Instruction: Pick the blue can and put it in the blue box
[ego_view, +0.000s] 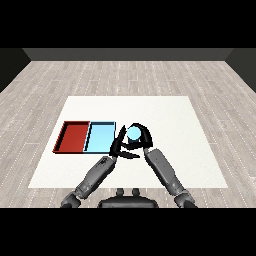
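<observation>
Right hand (141, 141) curls its black fingers round the blue can (134, 133), holding it upright just right of the light blue tray (100, 138), probably so it can be carried across into it. Left hand (118, 145) sits close beside the can, by the tray's near right corner; whether its fingers are open I cannot tell. Beyond, the red tray (73, 136) adjoins the blue one.
</observation>
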